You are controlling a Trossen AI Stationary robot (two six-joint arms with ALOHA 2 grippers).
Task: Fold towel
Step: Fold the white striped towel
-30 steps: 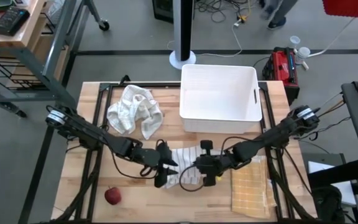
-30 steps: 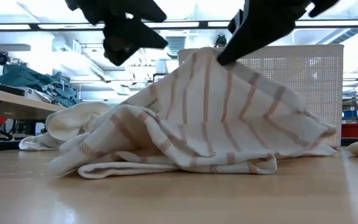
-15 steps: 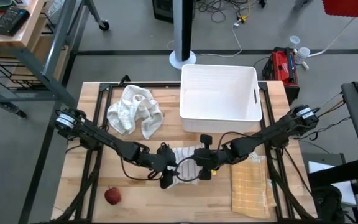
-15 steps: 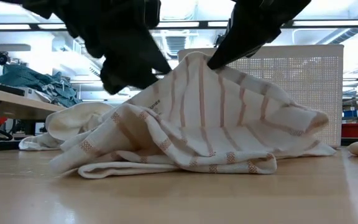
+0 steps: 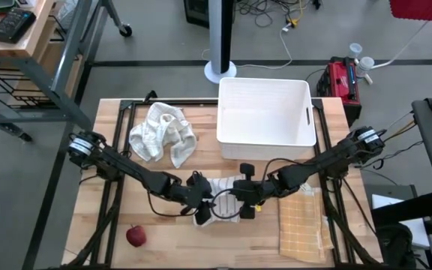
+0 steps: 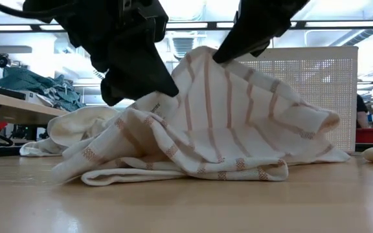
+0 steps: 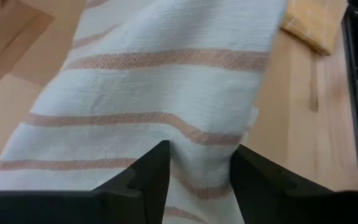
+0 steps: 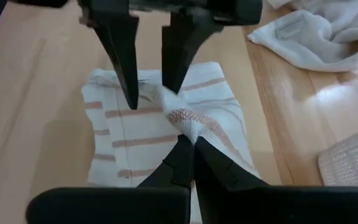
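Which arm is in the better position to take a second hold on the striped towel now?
The left. Its claw is open with towel cloth between the fingers, so it likely only needs to close. The right claw is shut on a raised fold of the towel, so it is not free.

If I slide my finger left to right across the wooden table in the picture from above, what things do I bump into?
Red apple → crumpled white towel → left gripper → striped towel → right gripper → folded yellow cloth.
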